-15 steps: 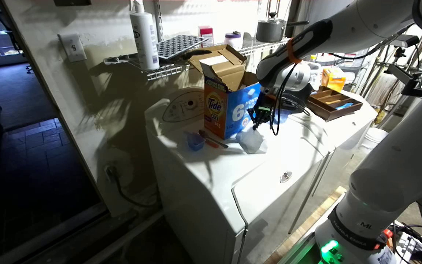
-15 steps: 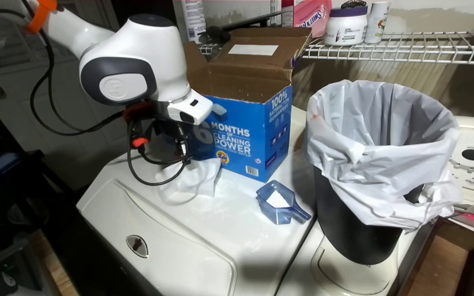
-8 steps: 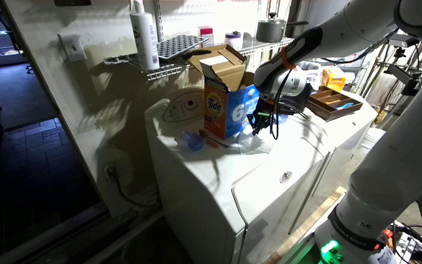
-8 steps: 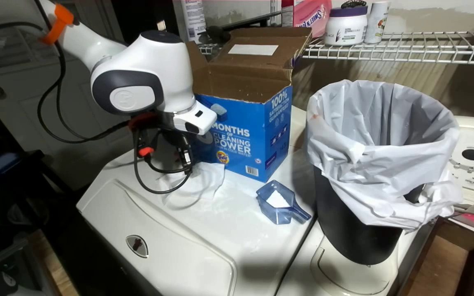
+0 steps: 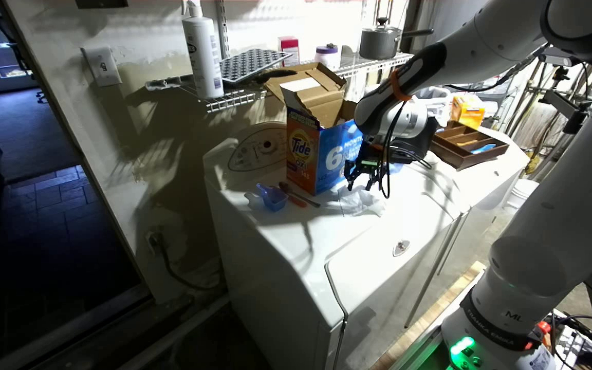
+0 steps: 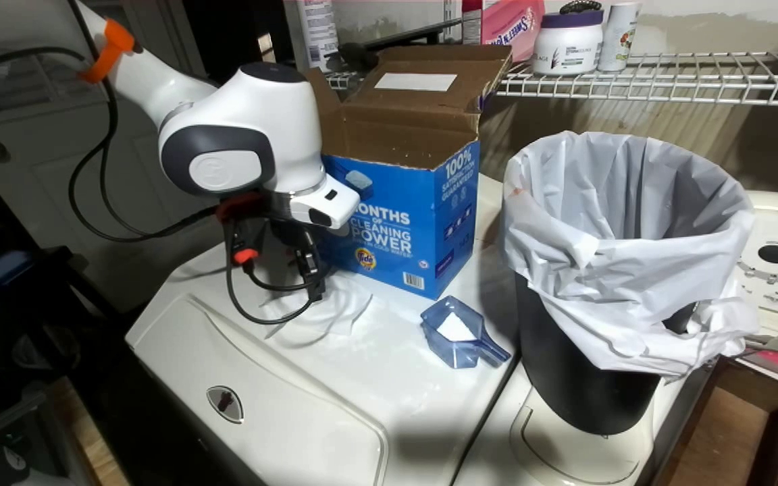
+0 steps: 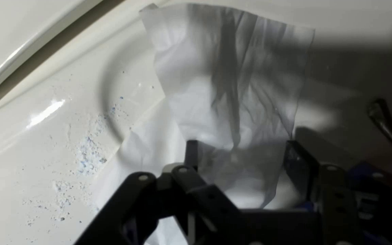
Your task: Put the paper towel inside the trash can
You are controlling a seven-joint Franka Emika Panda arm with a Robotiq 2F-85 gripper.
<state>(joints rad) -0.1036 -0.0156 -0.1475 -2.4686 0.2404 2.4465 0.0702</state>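
Note:
The paper towel (image 7: 196, 78) lies crumpled on the white machine top, part of it spread out under the fingers in the wrist view. In the exterior views the towel (image 5: 364, 205) rests in front of the blue detergent box. My gripper (image 7: 242, 153) stands open right over it, one fingertip on each side of a fold; whether they touch it I cannot tell. In an exterior view the hand and cables partly cover the towel (image 6: 348, 312). The trash can (image 6: 581, 364), black with a white liner over its rim, stands to the right of the box.
The tall, open detergent box (image 6: 396, 223) stands close beside the hand. A blue scoop (image 6: 453, 331) with white powder lies between towel and bin. A blue cup (image 5: 274, 199) and a brown divided tray (image 5: 468, 146) are on the machines. A wire shelf (image 6: 666, 81) hangs behind.
The jaws have gone from closed on the bunched towel to apart. The towel has sunk and lies flatter. My hand has come down slightly, shifting right in one view and a little left in another.

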